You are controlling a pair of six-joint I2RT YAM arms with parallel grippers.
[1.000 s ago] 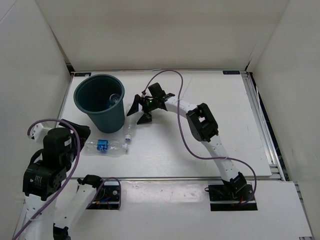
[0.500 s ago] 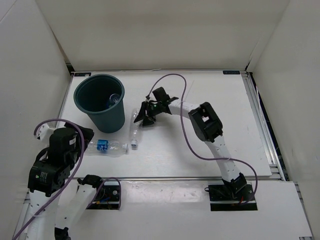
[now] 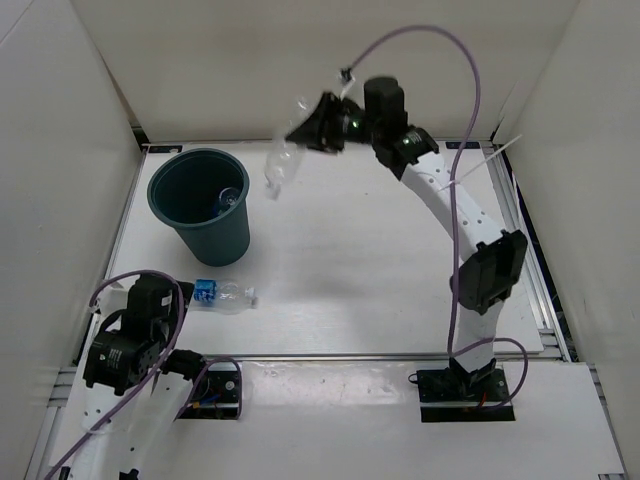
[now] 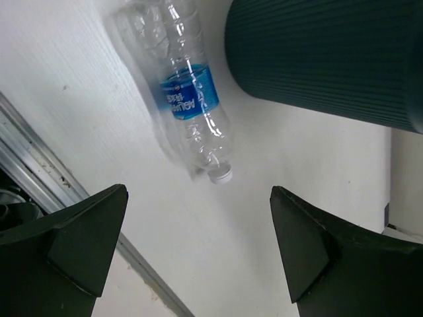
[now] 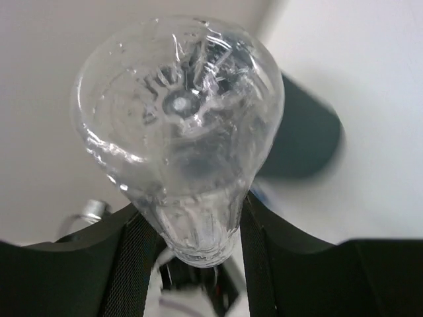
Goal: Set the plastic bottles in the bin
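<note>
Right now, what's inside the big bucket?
One clear bottle shows inside the bin, near its right side. The rest of the inside is dark and shadowed, and the bin's own wall hides some of it, so I cannot tell if more bottles lie in there.

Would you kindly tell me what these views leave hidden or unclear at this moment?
Top view: the contents of the bin. Its dark interior shows only one pale glint, so the count inside is unknown.
Right wrist view: the clear bottle in the right gripper covers the middle of the frame, and everything beyond it is blurred.
Left wrist view: the bin is cut off by the top and right edges, and only its ribbed wall shows.
</note>
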